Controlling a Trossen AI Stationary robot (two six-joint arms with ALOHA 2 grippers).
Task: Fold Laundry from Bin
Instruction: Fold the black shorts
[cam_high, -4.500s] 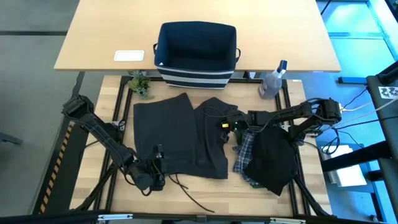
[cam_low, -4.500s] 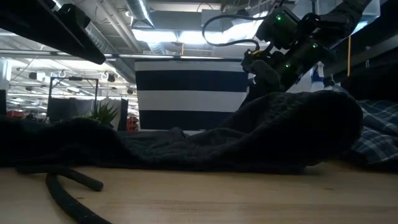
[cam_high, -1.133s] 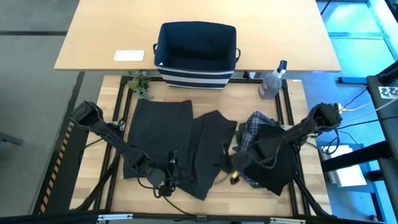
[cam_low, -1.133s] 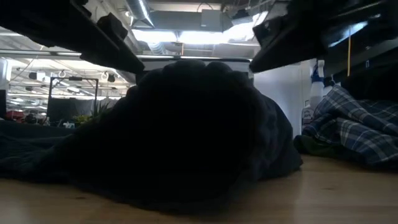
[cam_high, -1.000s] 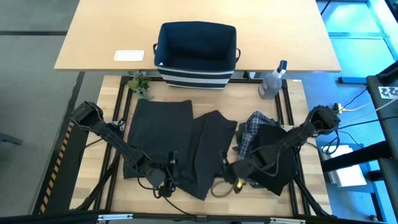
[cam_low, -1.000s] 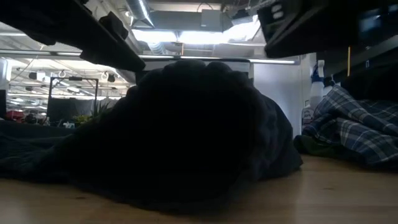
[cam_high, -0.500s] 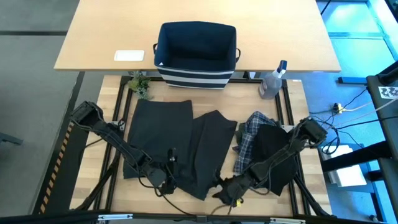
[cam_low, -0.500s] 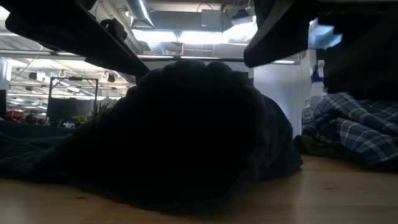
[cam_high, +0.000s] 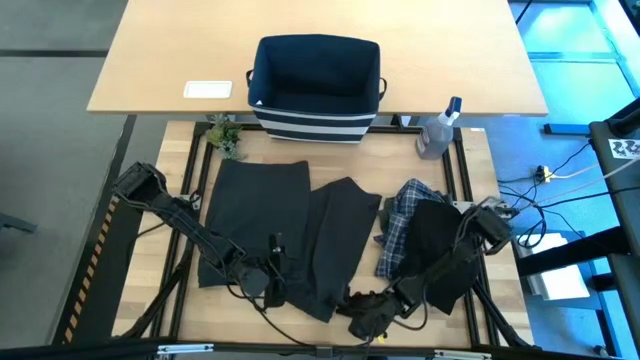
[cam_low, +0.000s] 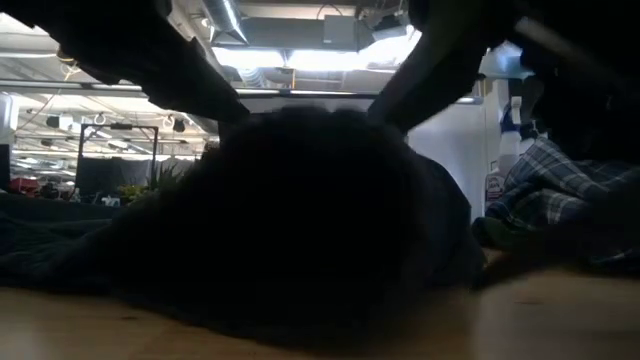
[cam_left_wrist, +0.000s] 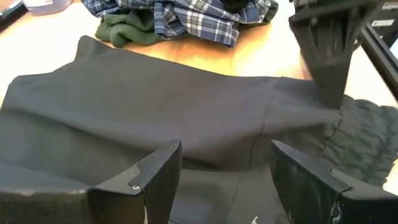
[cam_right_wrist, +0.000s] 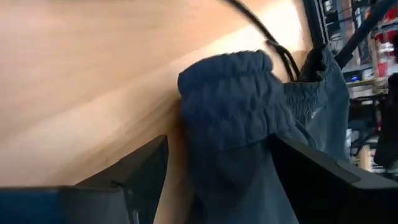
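My right gripper (cam_high: 368, 318) gapes empty at the black garment (cam_high: 300, 230)'s waistband corner, left gripper (cam_high: 268, 282) open on the hem nearby, bin (cam_high: 316, 75) beyond; next I'd square both corners before folding

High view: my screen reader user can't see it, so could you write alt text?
A dark garment lies spread on the wooden table, both open grippers, left and right, at its near edge. A plaid shirt and black garment are heaped to the right; the striped bin stands behind.
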